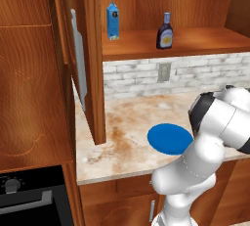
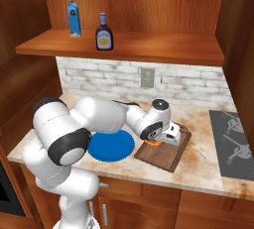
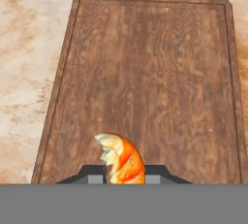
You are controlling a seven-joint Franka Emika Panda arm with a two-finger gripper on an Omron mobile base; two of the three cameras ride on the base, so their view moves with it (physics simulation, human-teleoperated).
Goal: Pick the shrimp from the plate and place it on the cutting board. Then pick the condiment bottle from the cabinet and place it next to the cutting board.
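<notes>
We hold shrimp [image 3: 122, 161] clenched in gripper [image 3: 124, 177], low over cutting board [image 3: 145, 82] near its end away from handle, set for release; plate [image 2: 111, 146] bare, just beside board.

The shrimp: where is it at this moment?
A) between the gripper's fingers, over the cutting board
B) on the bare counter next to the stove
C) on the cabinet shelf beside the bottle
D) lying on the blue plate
A: in the hand view the shrimp sits clamped between the fingertips with the cutting board under it, and in the right base view the gripper is over the board, beside the plate.
</notes>
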